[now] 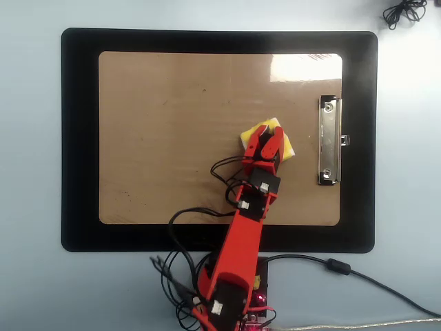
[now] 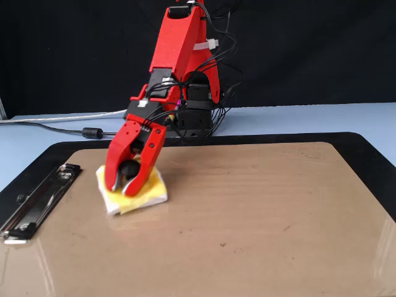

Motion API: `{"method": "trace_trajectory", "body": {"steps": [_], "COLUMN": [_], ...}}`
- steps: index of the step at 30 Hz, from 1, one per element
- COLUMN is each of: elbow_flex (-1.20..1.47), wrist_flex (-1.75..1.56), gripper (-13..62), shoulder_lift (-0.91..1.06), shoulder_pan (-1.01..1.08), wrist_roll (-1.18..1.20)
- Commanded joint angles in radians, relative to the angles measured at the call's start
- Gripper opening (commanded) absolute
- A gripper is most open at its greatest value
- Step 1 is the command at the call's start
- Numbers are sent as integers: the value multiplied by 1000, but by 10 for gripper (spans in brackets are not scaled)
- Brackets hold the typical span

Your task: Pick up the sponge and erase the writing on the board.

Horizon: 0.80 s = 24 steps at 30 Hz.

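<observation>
- Hand [image 2: 125, 180] of the red arm [image 1: 241, 238] is tipped down over the sponge [image 2: 148, 193], its two red fingers [image 2: 148, 158] closed around the round black knob [image 2: 129, 168] at the sponge's centre, pinching it.
- In the overhead view the same hand [image 1: 266, 140] covers most of the sponge [image 1: 286, 146], leaving only yellow corners and a white edge showing past the fingers.
- The sponge lies flat on the board [image 2: 260, 216], in the right part of it in the overhead view, near the silver clip [image 1: 329, 141] but apart from it.
- In the fixed view the clip [image 2: 37, 201] sits at the left edge of the board, with the sponge just to its right.
- No marker strokes can be made out on the board [image 1: 165, 138]; only a few faint specks and a bright glare patch near its far right corner in the overhead view.
- The board rests on a black mat [image 1: 79, 138], which rims it on all sides.
- The mat lies on a pale blue desk [image 1: 31, 165].
- Black cables [image 1: 180, 276] loop around the arm's base at the near edge of the overhead view, and a grey cable [image 1: 372, 281] runs off to the right.
- A small tangle of black cord [image 1: 405, 11] lies at the far right corner of the desk.
</observation>
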Motion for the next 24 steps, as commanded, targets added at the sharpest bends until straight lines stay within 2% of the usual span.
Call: {"method": "trace_trajectory", "body": {"steps": [1, 3, 5, 7, 12, 13, 15, 21, 24], "elbow_flex": [184, 301, 311, 224, -345, -359, -284, 206, 179], "wrist_flex": [2, 0, 0, -20, -75, -75, -78, -77, -78], "gripper": [-80, -80, -80, -80, -80, -80, -80, -80, -80], "shoulder_lift": [225, 365, 394, 252, -287, -304, -272, 230, 221], "shoulder_pan": [9, -29, -92, -121, -92, -83, -78, -41, -12], "wrist_roll": [-12, -20, -32, -52, -49, -49, -49, -49, -52]}}
